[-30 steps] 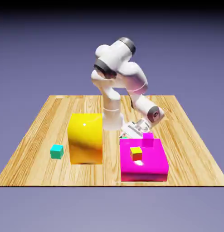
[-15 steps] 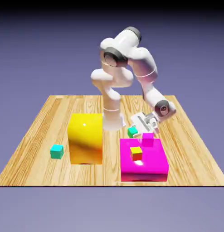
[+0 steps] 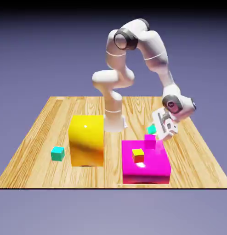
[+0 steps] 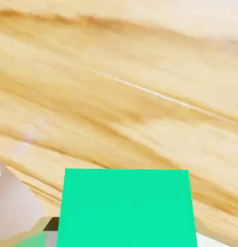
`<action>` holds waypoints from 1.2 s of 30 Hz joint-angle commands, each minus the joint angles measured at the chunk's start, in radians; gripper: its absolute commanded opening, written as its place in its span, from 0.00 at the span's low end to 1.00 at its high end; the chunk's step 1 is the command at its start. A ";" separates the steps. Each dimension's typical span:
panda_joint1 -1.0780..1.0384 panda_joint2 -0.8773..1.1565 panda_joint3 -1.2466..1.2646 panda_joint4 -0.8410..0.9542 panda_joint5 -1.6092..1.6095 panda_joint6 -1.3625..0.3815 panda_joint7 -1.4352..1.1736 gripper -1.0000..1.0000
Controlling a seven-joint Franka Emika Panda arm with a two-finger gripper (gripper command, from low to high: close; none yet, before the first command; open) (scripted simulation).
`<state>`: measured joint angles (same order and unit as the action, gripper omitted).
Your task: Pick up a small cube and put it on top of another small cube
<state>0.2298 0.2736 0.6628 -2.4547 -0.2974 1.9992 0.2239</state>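
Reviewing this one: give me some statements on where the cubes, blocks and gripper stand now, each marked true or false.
1. The gripper is closed on the small green cube. True.
2. The small teal cube sits on top of the big yellow block. False: it is on the wooden table, beside that block.
3. The small yellow cube appears in front of the small magenta cube in the exterior view. True.
4. The green cube is already stacked on the teal cube. False: it is in the gripper, well apart from the teal cube.
5. The big magenta block is standing taller than the big yellow block. False: the yellow block is taller.
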 commanded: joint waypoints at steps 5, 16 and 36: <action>-0.144 -0.039 -0.065 0.160 0.118 0.019 0.048 0.00; -0.543 0.023 -0.105 0.477 0.216 -0.091 0.260 0.00; -1.267 0.530 0.033 0.839 0.017 -0.649 0.764 0.00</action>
<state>-1.0375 0.8035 0.6958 -1.6161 -0.2791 1.3509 0.9886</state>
